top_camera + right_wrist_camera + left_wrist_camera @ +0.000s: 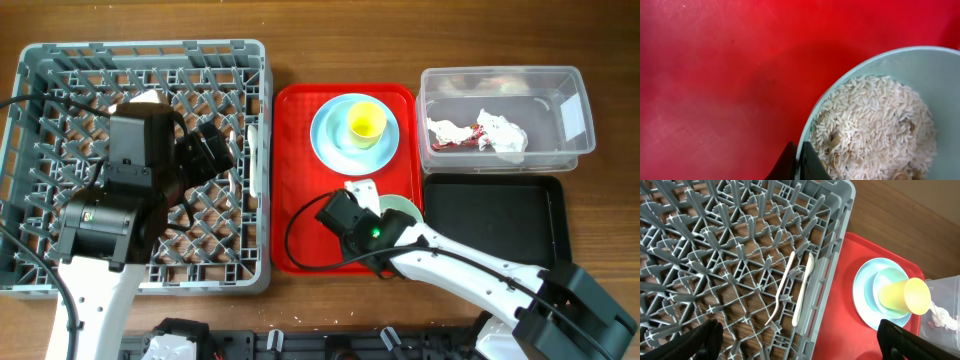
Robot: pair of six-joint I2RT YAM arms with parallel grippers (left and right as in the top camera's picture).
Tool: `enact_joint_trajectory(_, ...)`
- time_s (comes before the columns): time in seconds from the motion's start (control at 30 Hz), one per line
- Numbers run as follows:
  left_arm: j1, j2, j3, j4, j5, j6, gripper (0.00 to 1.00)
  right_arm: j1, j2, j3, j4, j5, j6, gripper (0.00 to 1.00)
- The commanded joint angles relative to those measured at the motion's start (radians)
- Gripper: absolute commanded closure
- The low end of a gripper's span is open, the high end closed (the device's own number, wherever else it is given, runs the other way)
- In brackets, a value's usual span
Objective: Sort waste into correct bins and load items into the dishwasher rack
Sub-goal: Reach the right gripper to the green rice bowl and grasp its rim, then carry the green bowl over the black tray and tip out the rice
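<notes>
The right tool (800, 159) is pinching the rim of the pale green bowl (935, 65), one finger inside and one outside, narrowed down onto the thin wall. The bowl is sitting in the near right corner of the red serving tray (300, 150), and the rice scraps (870, 125) are heaping up close to the gripped edge.

The left tool (800, 330) is hovering with its fingers spread wide and holding nothing, over the grey dishwasher rack (140, 46) that is lying just left of the red serving tray. White cutlery (783, 285) is already resting on the lattice there.

The risks are looking like these:
- A one-sided rim grip is carrying a loaded bowl, so the bowl is likely to swing or slip on lifting, scattering grains over the red serving tray or the counter.
- The bowl's base may be catching on the tray's raised lip while crossing to the black tray (490, 225) just right of it.
- Tipping over the clear tub (500, 75), far-right of the tray and holding the napkin (495, 132), would be mixing the waste.
</notes>
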Motion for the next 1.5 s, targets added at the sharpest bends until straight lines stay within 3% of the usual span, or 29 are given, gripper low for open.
enact_joint_trajectory(0.0,0.007,-0.005,0.011,0.002,-0.006,-0.013,0.0,0.0,-0.019,0.053,-0.095,0.001,0.003,0.96)
enact_joint_trajectory(0.2,0.007,-0.005,0.011,0.002,-0.006,-0.013,0.0,0.0,-0.182,0.213,-0.306,0.0,-0.016,0.96)
enact_joint_trajectory(0.33,0.007,-0.004,0.011,0.002,-0.006,-0.013,0.0,-0.057,-0.338,0.223,-0.375,-0.003,0.031,0.96)
enact_joint_trajectory(0.43,0.007,-0.004,0.011,0.002,-0.006,-0.013,0.0,-0.25,-0.441,0.223,-0.434,-0.094,-0.057,0.96)
enact_joint_trajectory(0.57,0.007,-0.005,0.011,0.002,-0.006,-0.013,0.0,-0.649,-0.499,0.222,-0.46,-0.354,-0.334,0.96)
enact_joint_trajectory(0.7,0.006,-0.005,0.011,0.002,-0.006,-0.013,0.0,-1.058,-0.471,0.201,-0.457,-0.803,-0.629,0.95)
enact_joint_trajectory(0.83,0.007,-0.005,0.011,0.002,-0.006,-0.013,0.0,-1.299,-0.398,0.128,-0.458,-1.084,-0.781,0.96)
enact_joint_trajectory(1.03,0.007,-0.005,0.011,0.002,-0.006,-0.013,0.0,-1.391,-0.279,-0.051,-0.34,-1.421,-0.853,0.96)
enact_joint_trajectory(1.2,0.007,-0.004,0.011,0.002,-0.006,-0.013,0.0,-1.391,-0.252,-0.167,-0.184,-1.458,-0.79,0.96)
enact_joint_trajectory(1.47,0.007,-0.005,0.011,0.002,-0.006,-0.013,0.0,-1.395,-0.249,-0.171,-0.186,-1.568,-0.785,0.96)
